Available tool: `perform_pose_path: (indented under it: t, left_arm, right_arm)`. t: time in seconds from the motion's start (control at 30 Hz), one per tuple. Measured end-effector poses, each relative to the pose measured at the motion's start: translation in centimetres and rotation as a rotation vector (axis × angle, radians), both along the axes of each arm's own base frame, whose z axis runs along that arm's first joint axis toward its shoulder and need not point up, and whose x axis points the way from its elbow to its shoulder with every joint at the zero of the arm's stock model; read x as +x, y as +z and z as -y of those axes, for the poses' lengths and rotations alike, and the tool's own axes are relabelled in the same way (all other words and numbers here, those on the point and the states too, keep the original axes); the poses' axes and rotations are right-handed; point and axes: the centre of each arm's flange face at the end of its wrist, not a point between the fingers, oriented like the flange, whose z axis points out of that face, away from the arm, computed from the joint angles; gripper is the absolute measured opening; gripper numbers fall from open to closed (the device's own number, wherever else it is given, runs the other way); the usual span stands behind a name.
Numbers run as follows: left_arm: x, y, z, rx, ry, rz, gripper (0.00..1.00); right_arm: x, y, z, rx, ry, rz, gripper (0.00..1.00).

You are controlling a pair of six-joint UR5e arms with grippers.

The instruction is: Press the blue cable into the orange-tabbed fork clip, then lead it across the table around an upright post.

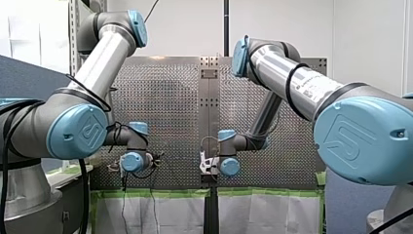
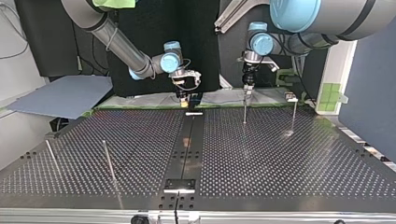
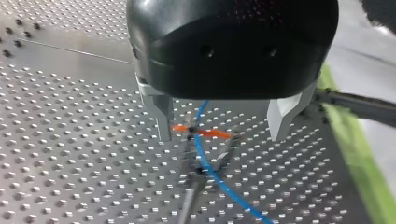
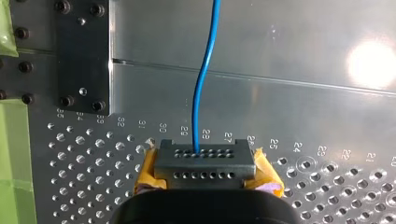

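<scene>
Left wrist view: thin blue cable [image 3: 208, 168] crosses the orange-tabbed clip [image 3: 217, 134] under the wide-open left gripper [image 3: 222, 137]. The right gripper [image 4: 205, 171] clamps its black end block [image 4: 203, 161].

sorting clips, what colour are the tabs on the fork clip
Orange; the tabs show best in the left wrist view.

Plain white wall [image 1: 185, 24] across the front view's upper part, silver perforated metal worktop [image 2: 280, 158], green tape strip [image 1: 160, 193] along its edge, grey-blue flat board [image 2: 60, 95] at the top view's left, black backdrop [image 2: 205, 46] behind.
</scene>
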Motion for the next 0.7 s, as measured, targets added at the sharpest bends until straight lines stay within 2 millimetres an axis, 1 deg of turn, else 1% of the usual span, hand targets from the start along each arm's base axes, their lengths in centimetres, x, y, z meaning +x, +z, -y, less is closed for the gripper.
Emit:
perform_pose_path:
  t: [0.13, 0.23, 0.7]
  left_arm:
    - [0.85, 0.42, 0.11, -0.003, 0.0, 0.033, 1.0]
    - [1.0, 0.45, 0.13, -0.001, -0.001, 0.032, 1.0]
    - [0.24, -0.12, 0.03, 0.016, -0.001, -0.038, 1.0]
  right_arm:
    - [-0.02, -0.05, 0.01, 0.0, 0.0, 0.0, 0.0]
    - [-0.03, -0.06, 0.01, 0.001, 0.0, 0.0, 0.0]
    - [-0.1, -0.17, 0.04, 0.002, -0.001, -0.002, 0.0]
